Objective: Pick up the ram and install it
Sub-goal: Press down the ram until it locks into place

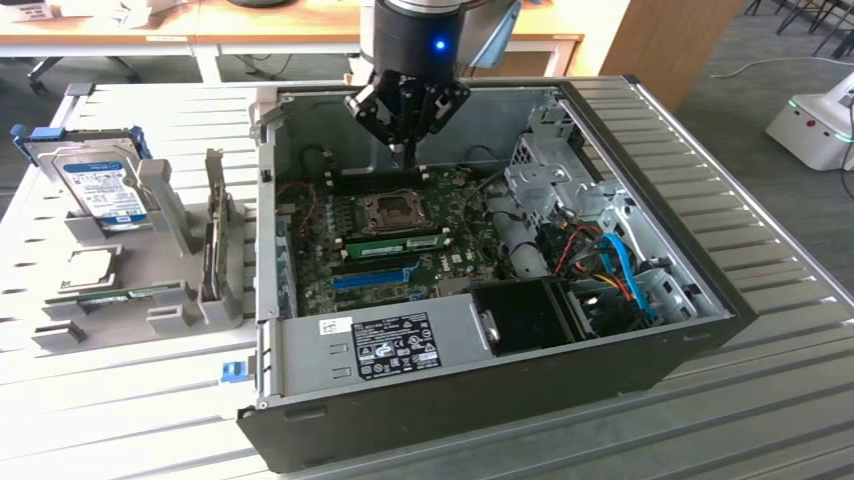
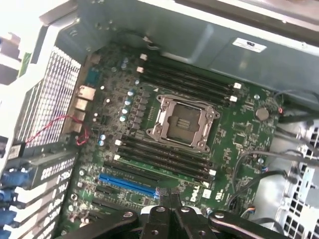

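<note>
Jaws: the jaws [image 1: 404, 152] are pressed together with nothing between them, hanging above the dark slots on the far side of the socket [image 1: 396, 210].
Ram: the ram [image 1: 407, 243] stands on edge in a slot just beside the socket, on the side towards the blue slot [image 1: 371, 277]; in the wrist view it shows as a thin green line [image 2: 164, 160].
Board: lies flat in the open case [image 1: 534, 370].
Counter: the counter [image 1: 747, 420] carries the case; a hard drive [image 1: 104, 190] sits in a grey rack at the exterior view's left.
</note>
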You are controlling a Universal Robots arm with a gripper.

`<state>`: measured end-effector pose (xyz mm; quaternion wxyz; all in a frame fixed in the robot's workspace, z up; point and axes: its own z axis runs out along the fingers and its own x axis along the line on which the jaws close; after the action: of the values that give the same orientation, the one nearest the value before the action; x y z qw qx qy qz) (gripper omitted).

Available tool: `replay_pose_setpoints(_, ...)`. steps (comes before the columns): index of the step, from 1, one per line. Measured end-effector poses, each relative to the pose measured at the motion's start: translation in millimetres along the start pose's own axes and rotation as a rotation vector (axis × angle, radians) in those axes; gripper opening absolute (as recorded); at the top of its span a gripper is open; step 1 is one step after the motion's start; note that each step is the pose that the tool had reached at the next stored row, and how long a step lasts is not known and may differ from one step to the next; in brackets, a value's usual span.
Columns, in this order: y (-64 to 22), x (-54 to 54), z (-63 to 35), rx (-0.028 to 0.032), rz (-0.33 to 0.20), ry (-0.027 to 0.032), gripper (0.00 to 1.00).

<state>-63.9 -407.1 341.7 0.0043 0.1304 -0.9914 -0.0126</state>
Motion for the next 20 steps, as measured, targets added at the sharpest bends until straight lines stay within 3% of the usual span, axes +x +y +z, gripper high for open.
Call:
replay_pose_setpoints(13, 0.6, 2.2, 0.9, -0.0009, 0.182, -0.0048, 0.1)
replay_pose_setpoints(20, 0.7, 2.5, 0.9, -0.0011, 0.194, -0.0052, 0.1)
